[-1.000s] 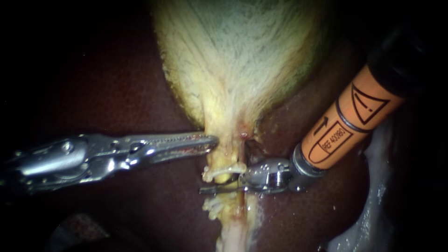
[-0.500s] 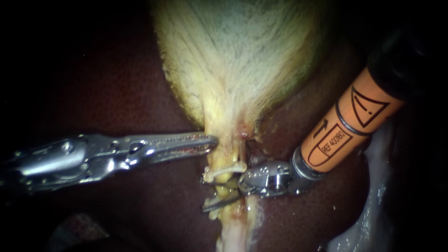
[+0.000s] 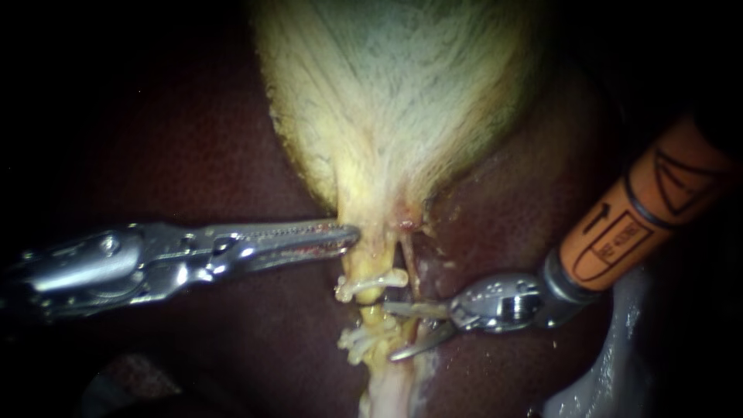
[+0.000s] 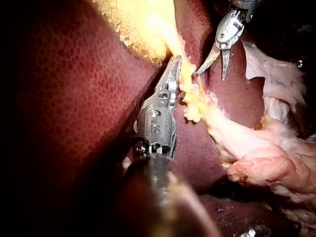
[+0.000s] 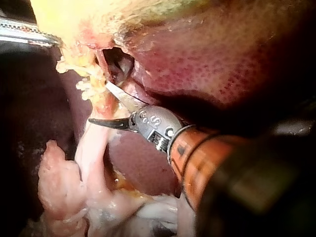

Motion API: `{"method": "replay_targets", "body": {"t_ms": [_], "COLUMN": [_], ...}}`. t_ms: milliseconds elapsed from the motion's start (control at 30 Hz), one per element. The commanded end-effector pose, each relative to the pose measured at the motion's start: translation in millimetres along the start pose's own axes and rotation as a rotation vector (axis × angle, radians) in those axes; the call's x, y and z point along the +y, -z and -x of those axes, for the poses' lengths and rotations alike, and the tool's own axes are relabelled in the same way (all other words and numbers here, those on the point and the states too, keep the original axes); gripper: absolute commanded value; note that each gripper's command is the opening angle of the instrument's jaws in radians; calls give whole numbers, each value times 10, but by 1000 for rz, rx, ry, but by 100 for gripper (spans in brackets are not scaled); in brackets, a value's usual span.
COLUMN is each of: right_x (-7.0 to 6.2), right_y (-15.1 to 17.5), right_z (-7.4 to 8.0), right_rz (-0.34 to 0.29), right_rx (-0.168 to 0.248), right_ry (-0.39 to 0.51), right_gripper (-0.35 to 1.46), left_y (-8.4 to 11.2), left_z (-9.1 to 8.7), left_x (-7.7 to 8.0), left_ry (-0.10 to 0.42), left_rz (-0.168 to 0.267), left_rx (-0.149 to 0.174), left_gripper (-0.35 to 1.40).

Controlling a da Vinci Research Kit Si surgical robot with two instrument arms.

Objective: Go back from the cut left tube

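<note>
Retreat from the cut left tube [image 3: 373, 313] is the step in hand. The right instrument [image 3: 392, 333] has its tool spread and pinching nothing, with the tube just ahead of its tips. I judge the next move to be a straight pull back along the shaft, over open liver [image 3: 495, 371] and clear of the thin tube [image 3: 409, 267] beside the upper blade. The left instrument [image 3: 340, 236], its tool pressed together, touches the gallbladder [image 3: 387, 116] neck.

Left tube [image 3: 364, 267], pale yellow, running down from the gallbladder [image 3: 395, 101] neck, three white clips [image 3: 371, 283] across it
</note>
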Motion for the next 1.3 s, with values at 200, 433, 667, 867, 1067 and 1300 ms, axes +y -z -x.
{"method": "replay_targets", "body": {"t_ms": [200,433,667,867,1067,1300], "right_x": [12,19,18,19,19,19], "right_y": [58,100,101,101,100,100], "right_z": [-19,-45,-48,-48,-48,-48], "right_rz": [76,141,169,170,170,171], "right_rx": [11,56,56,56,56,56], "right_ry": [134,286,302,302,302,302], "right_gripper": [111,126,133,133,133,133], "left_y": [0,-1,-3,-16,-30,-32], "left_z": [0,-1,-3,-18,-31,-33], "left_x": [1,1,0,-2,-5,-7], "left_ry": [0,0,-2,-10,-19,-22], "left_rz": [0,0,2,-6,-14,-20], "left_rx": [0,0,-1,-2,12,15], "left_gripper": [0,0,0,0,0,0]}}
